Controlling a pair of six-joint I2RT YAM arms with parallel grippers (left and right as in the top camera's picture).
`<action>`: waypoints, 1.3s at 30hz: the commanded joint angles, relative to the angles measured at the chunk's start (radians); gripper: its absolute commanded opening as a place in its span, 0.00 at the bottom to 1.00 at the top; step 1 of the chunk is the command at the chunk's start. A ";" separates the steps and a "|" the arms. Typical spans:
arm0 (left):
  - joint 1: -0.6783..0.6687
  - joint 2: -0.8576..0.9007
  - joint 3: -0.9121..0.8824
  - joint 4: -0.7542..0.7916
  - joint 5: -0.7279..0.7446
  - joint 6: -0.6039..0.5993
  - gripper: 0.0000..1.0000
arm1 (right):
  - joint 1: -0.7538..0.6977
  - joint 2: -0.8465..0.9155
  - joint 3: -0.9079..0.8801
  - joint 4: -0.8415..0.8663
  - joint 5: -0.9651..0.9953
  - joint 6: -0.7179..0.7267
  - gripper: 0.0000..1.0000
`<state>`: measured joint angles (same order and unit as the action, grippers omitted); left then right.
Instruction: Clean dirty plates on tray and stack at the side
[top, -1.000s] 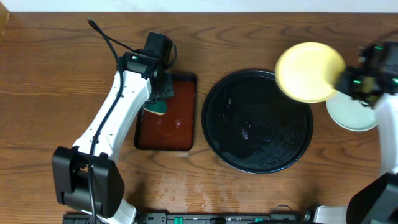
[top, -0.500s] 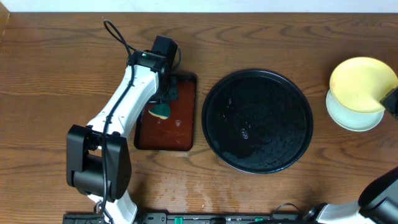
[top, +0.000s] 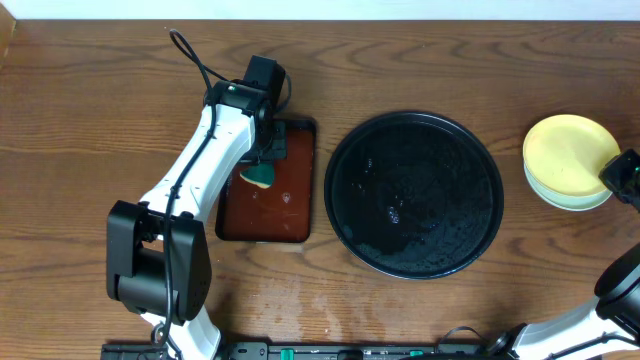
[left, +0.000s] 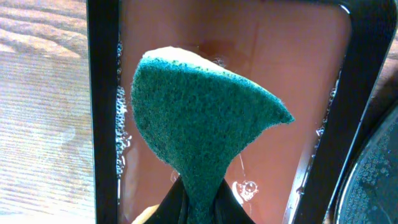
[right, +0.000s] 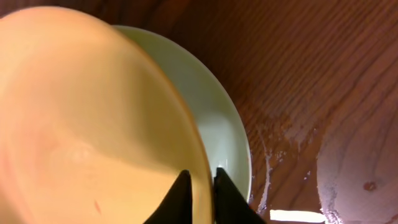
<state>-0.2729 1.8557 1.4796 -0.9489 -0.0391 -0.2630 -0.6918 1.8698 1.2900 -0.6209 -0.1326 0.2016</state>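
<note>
yellow plate (top: 566, 150) atop mint plate (top: 562, 201), rim in right hand (right: 200, 179); sponge (left: 199, 118) in left hand (left: 194, 210), left clenched, right opening

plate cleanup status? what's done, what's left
Done: the black tray is wet and holds no plates; a pale plate sits at the right side. In hand: the yellow plate lies on it, right gripper releasing its rim. Left gripper holds the green sponge over the brown tray. Left: release the yellow plate; stack count unclear.

Yellow plate (top: 566, 150) sits offset atop mint plate (top: 562, 201), R of wet glossy blk tray (top: 415, 195).
</note>
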 joint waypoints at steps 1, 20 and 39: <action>-0.001 0.007 -0.010 -0.005 -0.002 0.020 0.08 | -0.008 -0.051 0.019 -0.007 -0.007 0.003 0.16; 0.000 0.008 -0.043 0.025 -0.005 0.019 0.09 | 0.195 -0.268 0.018 -0.103 -0.142 -0.013 0.21; 0.000 0.008 -0.156 0.206 -0.006 0.019 0.32 | 0.550 -0.268 0.018 -0.135 -0.137 -0.133 0.31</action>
<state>-0.2729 1.8565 1.3296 -0.7467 -0.0391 -0.2516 -0.1570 1.6032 1.2957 -0.7528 -0.2665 0.1081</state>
